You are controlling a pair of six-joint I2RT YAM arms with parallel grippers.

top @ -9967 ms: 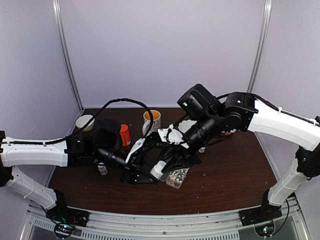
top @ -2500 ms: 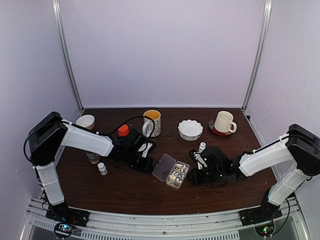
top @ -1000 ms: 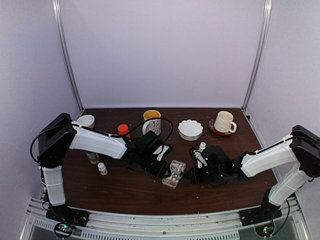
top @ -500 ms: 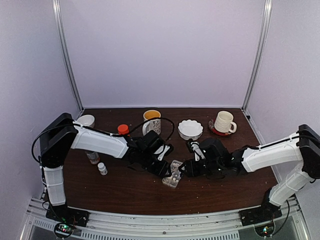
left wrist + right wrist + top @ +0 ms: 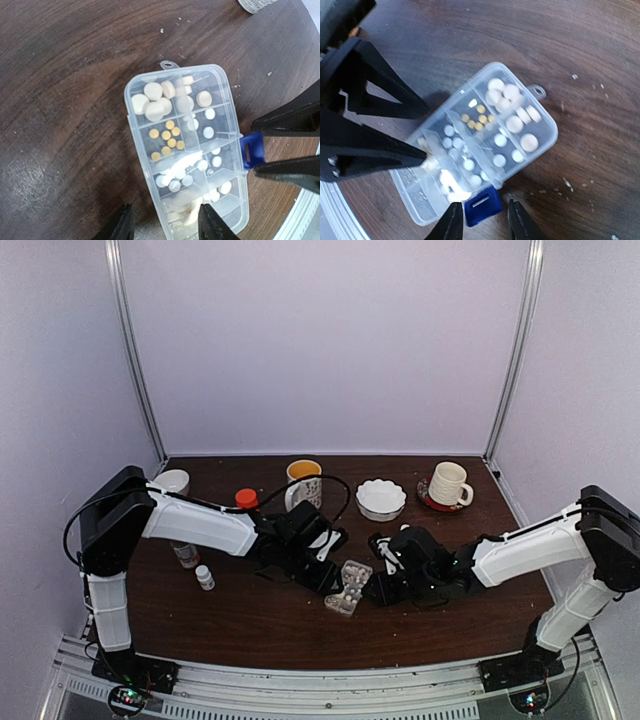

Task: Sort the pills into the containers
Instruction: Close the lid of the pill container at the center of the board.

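The clear organizer box (image 5: 351, 586) lies flat on the brown table with its lid down. Its containers (image 5: 131, 120) hold white, cream and small orange pills (image 5: 167, 138), sorted by kind. A blue latch (image 5: 250, 149) sticks out of one long side. My left gripper (image 5: 167, 227) is open: one finger lies over the lid, the other stands on the table beside the box. My right gripper (image 5: 485, 225) is open, its fingertips (image 5: 453, 223) on either side of the blue latch (image 5: 482, 205) with a small gap. In the right wrist view the box (image 5: 547, 132) shows the left finger touching its far edge.
Behind the box stand a yellow mug (image 5: 305, 483), an orange-capped bottle (image 5: 246, 498), a white bowl (image 5: 381, 498) and a white mug (image 5: 447, 485) on a red saucer. A small white bottle (image 5: 205, 577) and a white cup (image 5: 171, 483) are at the left.
The lid, open a few seconds ago, now lies down on the box. The right gripper has moved left to the latch and its jaws have parted. The left gripper has stayed at the box.
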